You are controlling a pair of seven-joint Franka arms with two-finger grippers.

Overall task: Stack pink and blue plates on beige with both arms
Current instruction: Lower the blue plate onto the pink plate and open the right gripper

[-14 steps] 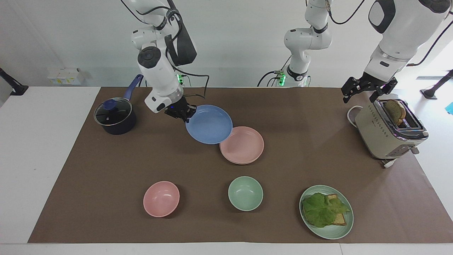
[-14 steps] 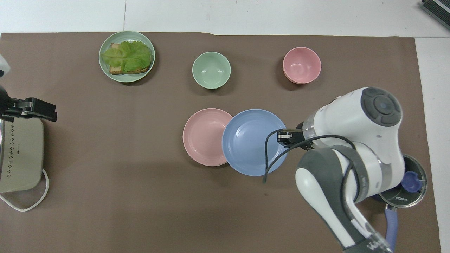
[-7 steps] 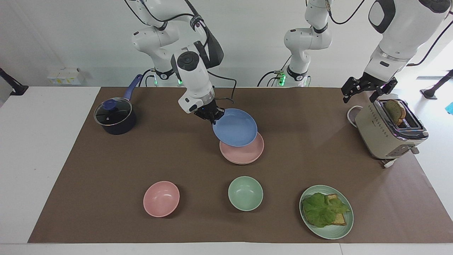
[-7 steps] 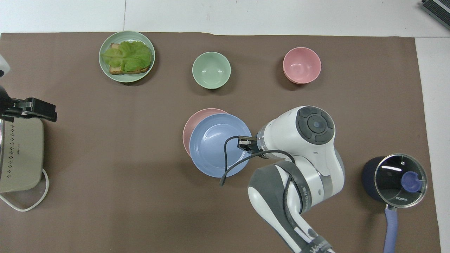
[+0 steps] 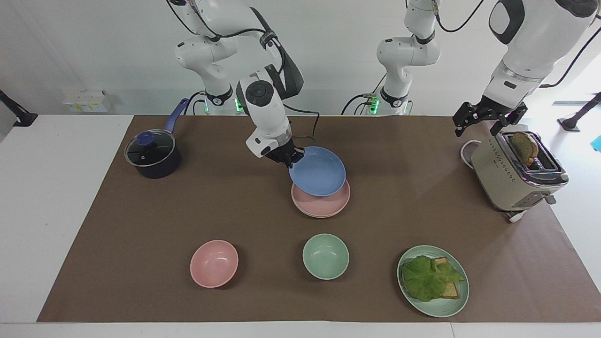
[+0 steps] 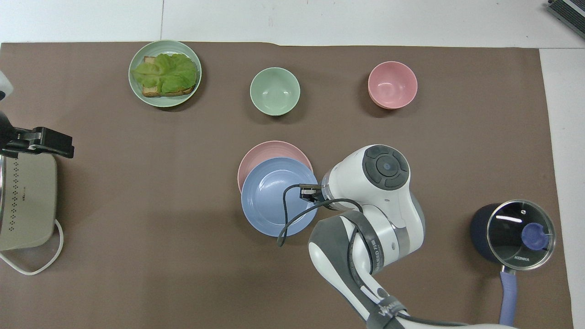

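My right gripper (image 5: 289, 157) (image 6: 307, 192) is shut on the rim of the blue plate (image 5: 318, 172) (image 6: 273, 197). It holds the plate tilted in the air over the pink plate (image 5: 325, 207) (image 6: 272, 150), covering most of it. The pink plate lies on the brown mat in the middle of the table. The beige plate is hidden in both views. My left gripper (image 5: 486, 123) (image 6: 43, 141) hangs open and holds nothing, above the toaster's (image 5: 514, 176) end farthest from the robots.
A lidded dark pot (image 5: 152, 156) stands toward the right arm's end. Farther from the robots are a pink bowl (image 5: 214, 263), a green bowl (image 5: 325, 256) and a green plate (image 5: 439, 307) with lettuce and toast. The toaster holds a bread slice.
My right arm has carried the blue plate from the pot's side toward the left arm's end, until it hangs over the pink plate. The left arm has not moved.
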